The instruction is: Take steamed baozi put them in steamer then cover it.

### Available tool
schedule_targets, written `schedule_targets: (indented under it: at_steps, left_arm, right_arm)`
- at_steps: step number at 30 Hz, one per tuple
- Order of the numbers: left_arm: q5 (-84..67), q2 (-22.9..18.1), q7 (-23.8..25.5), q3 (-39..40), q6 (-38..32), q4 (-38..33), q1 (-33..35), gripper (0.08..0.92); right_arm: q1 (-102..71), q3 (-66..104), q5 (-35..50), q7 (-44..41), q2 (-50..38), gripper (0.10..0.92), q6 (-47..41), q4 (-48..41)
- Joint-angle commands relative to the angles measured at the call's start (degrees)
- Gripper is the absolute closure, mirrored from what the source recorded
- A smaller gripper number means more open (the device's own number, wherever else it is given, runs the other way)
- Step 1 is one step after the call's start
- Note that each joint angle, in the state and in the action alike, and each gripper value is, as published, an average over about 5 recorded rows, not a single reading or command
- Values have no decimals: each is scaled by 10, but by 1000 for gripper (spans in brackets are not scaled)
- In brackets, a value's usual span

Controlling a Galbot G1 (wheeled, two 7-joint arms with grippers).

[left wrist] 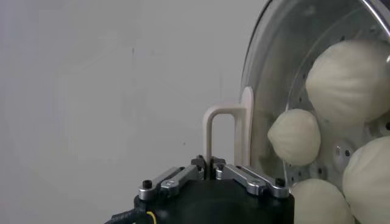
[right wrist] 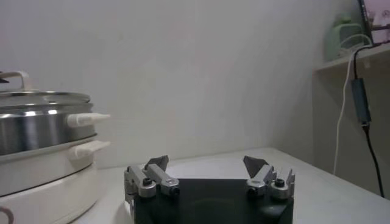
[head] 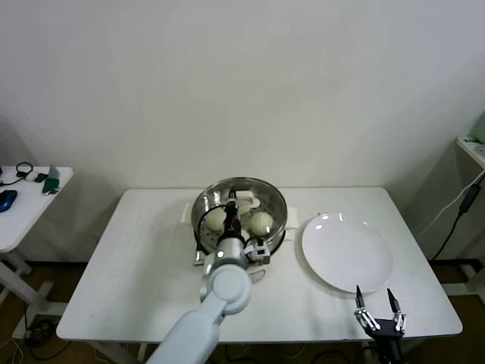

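The steamer (head: 277, 199) stands at the middle back of the white table; it also shows in the right wrist view (right wrist: 36, 131). Several cream-white baozi (head: 261, 222) lie inside it and show through the glass in the left wrist view (left wrist: 350, 73). The clear glass cover (left wrist: 268, 73) lies on the steamer's rim (right wrist: 42, 97). My left gripper (head: 229, 212) is over the steamer, shut on the cover's whitish handle (left wrist: 219, 131). My right gripper (head: 379, 307) is open and empty near the table's front right edge, also seen in its own view (right wrist: 207, 164).
A large flat white plate (head: 345, 254) lies bare to the right of the steamer, just behind my right gripper. A side table (head: 23, 189) with small items stands at the far left. A shelf with a hanging cable (head: 462, 205) is at the far right.
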Motion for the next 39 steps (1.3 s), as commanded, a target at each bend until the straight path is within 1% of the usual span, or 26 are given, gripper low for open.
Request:
schedule_targets:
  at_steps: [1, 16, 29, 32, 35, 39]
  left_arm:
    - [-6, 4, -7, -2, -3, 5, 3, 856]
    - [-6, 7, -11, -4, -17, 15, 3, 856]
    - [-5, 6, -31, -11, -18, 13, 14, 856]
    - [-7, 8, -31, -11, -18, 7, 15, 830]
    - [-13, 9, -26, -10, -16, -3, 15, 758]
    - [-27, 12, -15, -3, -9, -23, 15, 637]
  right_arm:
    - [0, 1, -1, -1, 1, 203, 0, 2]
    - [-2, 2, -3, 0, 4, 203, 2, 4]
    - [-1, 4, -3, 1, 3, 203, 0, 7]
    - [-1, 4, -3, 1, 4, 203, -2, 8]
    - [-1, 3, -2, 1, 4, 203, -4, 10]
    - [-2, 3, -2, 2, 4, 203, -9, 14]
